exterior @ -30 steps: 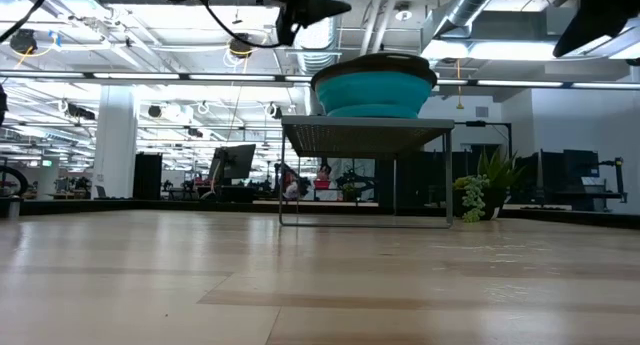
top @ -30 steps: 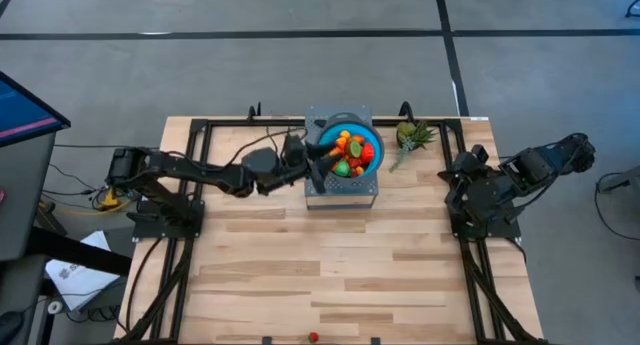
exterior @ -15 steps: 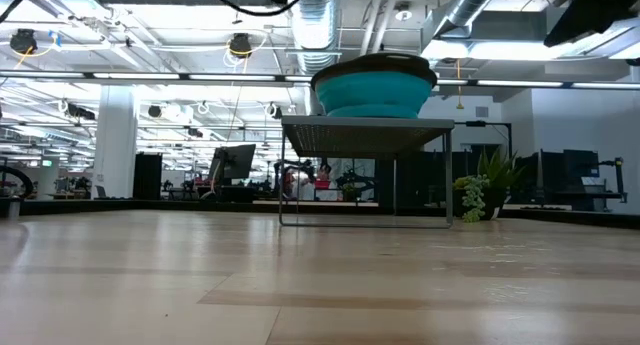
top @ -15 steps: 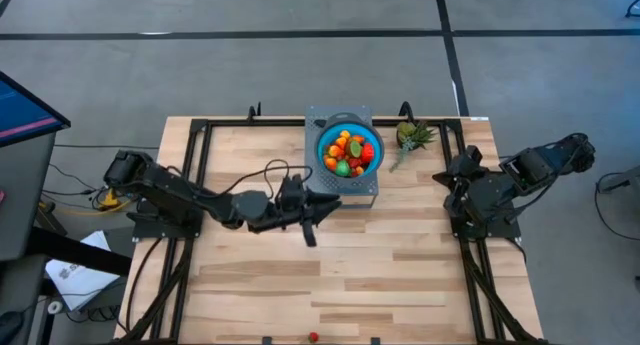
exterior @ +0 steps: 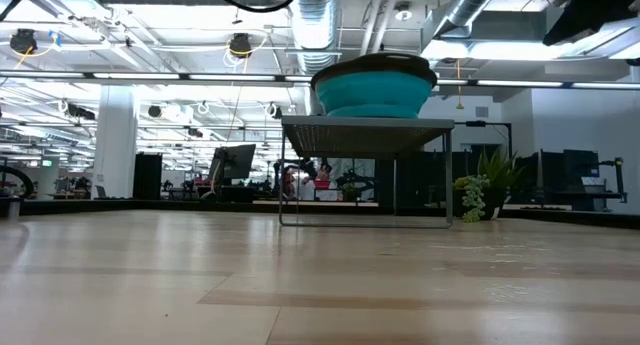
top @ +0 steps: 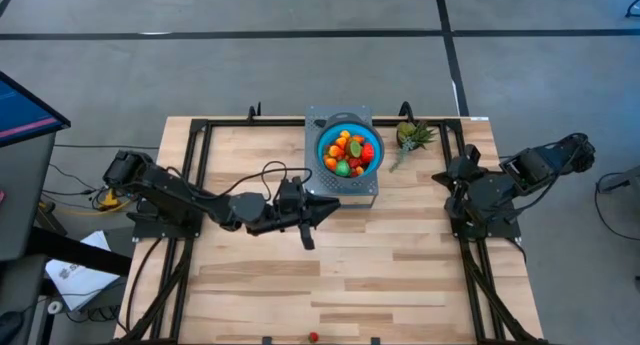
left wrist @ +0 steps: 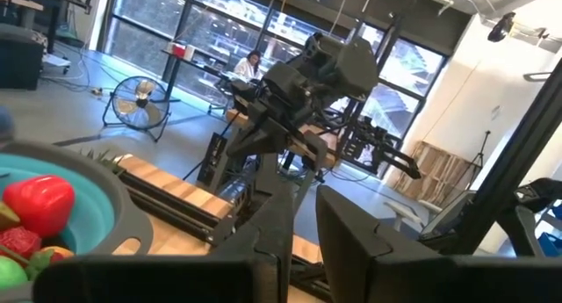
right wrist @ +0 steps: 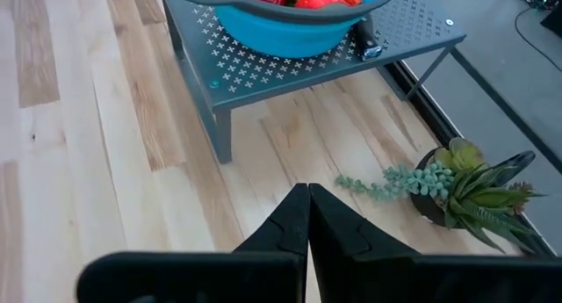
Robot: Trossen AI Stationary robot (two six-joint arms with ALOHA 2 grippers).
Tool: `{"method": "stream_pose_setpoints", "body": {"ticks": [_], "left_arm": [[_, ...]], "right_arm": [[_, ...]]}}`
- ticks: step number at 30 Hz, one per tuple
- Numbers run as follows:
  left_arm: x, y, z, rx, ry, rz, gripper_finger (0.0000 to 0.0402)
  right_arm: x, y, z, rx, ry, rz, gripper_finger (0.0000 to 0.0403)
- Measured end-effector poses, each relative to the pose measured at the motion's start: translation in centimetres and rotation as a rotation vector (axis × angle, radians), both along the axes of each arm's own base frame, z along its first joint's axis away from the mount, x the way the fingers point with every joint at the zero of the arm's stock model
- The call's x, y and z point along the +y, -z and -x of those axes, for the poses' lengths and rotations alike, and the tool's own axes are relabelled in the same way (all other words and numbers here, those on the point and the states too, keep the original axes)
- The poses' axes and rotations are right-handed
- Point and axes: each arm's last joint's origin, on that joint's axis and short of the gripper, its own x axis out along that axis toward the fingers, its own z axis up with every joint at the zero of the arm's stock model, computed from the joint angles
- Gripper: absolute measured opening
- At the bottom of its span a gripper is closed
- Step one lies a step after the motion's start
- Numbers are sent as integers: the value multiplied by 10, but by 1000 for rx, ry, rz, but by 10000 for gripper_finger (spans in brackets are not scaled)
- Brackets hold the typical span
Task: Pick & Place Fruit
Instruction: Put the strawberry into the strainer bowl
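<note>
High view: fruit (top: 349, 153) in bowl (top: 372, 139), just beyond left claw (top: 322, 207).

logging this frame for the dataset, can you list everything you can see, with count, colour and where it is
fruit: a heap, too many to count; red, orange, green; inside the bowl
bowl: one, blue; on the stand
stand: one, grey perforated metal; far middle of the table
plant: one, green, spiky; on the table beside the stand, on the right arm's side
small red thing: one; near edge of the table, too small to identify
table: one, pale wood with black frame rails
left gripper: dark, above the table just in front of the stand; nothing seen held
right gripper: dark, shut, empty; at the table's right edge
</note>
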Motion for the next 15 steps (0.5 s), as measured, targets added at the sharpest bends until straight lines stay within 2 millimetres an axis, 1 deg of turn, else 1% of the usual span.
{"method": "stream_pose_setpoints", "body": {"ticks": [15], "left_arm": [[-3, 0, 1, -3, 10, 10, 35]], "right_arm": [[3, -1, -3, -13, -39, -47, 0]]}}
